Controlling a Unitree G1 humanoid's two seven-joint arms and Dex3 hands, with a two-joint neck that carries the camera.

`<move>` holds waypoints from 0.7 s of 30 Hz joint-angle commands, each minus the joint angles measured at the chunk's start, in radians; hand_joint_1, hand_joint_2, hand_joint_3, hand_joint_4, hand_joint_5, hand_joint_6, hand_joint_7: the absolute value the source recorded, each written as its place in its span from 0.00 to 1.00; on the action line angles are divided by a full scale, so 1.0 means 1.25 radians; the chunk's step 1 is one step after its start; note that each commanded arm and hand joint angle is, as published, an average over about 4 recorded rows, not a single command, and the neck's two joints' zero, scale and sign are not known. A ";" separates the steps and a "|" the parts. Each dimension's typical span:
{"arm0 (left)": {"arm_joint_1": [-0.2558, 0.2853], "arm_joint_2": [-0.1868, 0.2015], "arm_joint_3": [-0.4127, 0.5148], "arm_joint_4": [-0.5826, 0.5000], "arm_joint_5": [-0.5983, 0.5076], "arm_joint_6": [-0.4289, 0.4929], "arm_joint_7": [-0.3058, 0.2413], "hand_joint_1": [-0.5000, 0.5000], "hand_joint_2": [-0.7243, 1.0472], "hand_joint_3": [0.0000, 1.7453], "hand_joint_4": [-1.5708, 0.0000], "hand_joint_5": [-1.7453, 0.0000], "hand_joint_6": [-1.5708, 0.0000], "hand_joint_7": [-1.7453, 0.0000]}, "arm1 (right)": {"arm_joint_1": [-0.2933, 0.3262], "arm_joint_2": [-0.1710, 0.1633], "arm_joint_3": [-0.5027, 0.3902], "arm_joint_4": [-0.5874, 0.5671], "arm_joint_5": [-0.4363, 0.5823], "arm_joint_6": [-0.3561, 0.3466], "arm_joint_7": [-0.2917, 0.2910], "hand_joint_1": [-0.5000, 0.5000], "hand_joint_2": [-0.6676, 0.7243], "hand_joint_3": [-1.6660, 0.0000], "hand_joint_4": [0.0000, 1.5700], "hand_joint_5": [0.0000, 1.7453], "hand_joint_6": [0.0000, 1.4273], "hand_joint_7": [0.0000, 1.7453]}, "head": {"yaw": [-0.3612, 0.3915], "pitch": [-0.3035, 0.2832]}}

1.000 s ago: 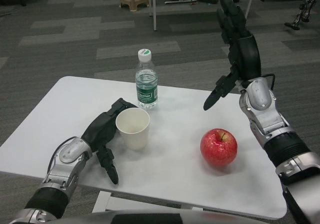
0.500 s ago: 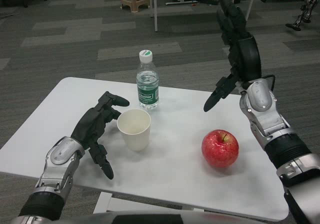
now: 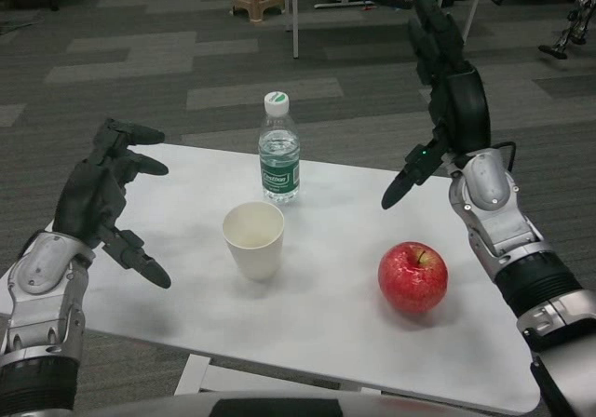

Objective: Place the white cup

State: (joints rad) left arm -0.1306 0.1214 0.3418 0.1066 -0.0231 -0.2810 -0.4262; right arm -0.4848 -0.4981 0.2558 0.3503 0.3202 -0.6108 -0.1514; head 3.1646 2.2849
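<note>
white cup point(image 3: 253, 240): upright, mid-tabletop, free. your left hand point(image 3: 104, 196), fingers spread and empty, sits nearer, toward the left edge; right hand point(image 3: 438, 100) raised, empty, fingers apart.

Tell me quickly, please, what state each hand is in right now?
Left hand: open, holding nothing, raised to the left of the white paper cup.
Right hand: open, holding nothing, raised above the table.

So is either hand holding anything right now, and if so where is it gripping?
Nothing is held. The left hand is open, apart from the cup; the right hand is raised and open.
</note>
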 commanded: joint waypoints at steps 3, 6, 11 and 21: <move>0.004 0.017 0.040 -0.096 -0.077 0.035 0.010 0.00 0.20 0.05 1.00 0.06 1.00 0.60 | 0.002 -0.004 -0.007 0.003 0.006 -0.001 0.001 0.08 1.00 1.00 0.00 0.00 0.00 0.04 | 0.000 0.011; 0.004 0.018 0.040 -0.111 -0.134 0.029 0.022 0.00 0.20 0.05 1.00 0.35 1.00 0.96 | 0.007 -0.004 -0.009 0.003 0.006 -0.002 0.001 0.08 1.00 1.00 0.00 0.00 0.00 0.04 | -0.003 0.014; 0.004 0.018 0.029 -0.112 -0.170 0.022 0.033 0.00 0.18 0.05 1.00 0.63 1.00 1.00 | 0.010 -0.004 -0.009 0.002 0.006 -0.001 0.001 0.08 1.00 1.00 0.00 0.00 0.00 0.04 | -0.004 0.019; 0.007 0.021 0.033 -0.130 -0.201 0.023 0.037 0.00 0.20 0.05 1.00 0.65 1.00 1.00 | 0.019 -0.006 -0.021 0.000 0.008 -0.001 0.001 0.08 1.00 1.00 0.00 0.00 0.00 0.04 | -0.005 0.025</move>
State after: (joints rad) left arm -0.1239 0.1351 0.3777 -0.0406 -0.2658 -0.2471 -0.3872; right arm -0.4695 -0.4982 0.2489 0.3516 0.3202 -0.6110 -0.1513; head 3.1586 2.3162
